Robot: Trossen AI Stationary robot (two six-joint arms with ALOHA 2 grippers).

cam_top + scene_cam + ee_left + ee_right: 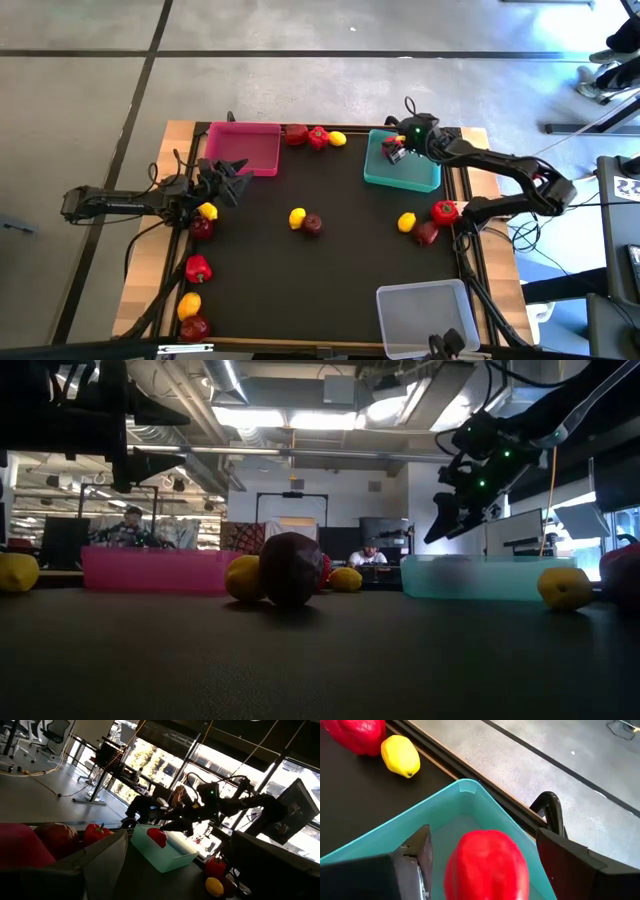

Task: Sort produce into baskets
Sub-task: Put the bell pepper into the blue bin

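Note:
My right gripper [396, 150] hangs open over the teal basket [420, 178]. A red pepper [487, 865] sits between and below its fingers, over the basket's inside, with teal showing on both sides of it. The left wrist view shows this pepper [157, 836] at the basket's rim height, under that gripper. My left gripper [226, 180] is open and empty, raised beside the near edge of the pink basket [245, 148]. A lemon [208, 211] and an apple [201, 228] lie on the mat just near it.
The clear basket [425, 315] stands at the near right. An apple, pepper and lemon [318, 137] lie between the pink and teal baskets. A lemon [297, 217] and an apple [313, 224] lie mid-mat. More produce lies at the right [444, 211] and near left [198, 268].

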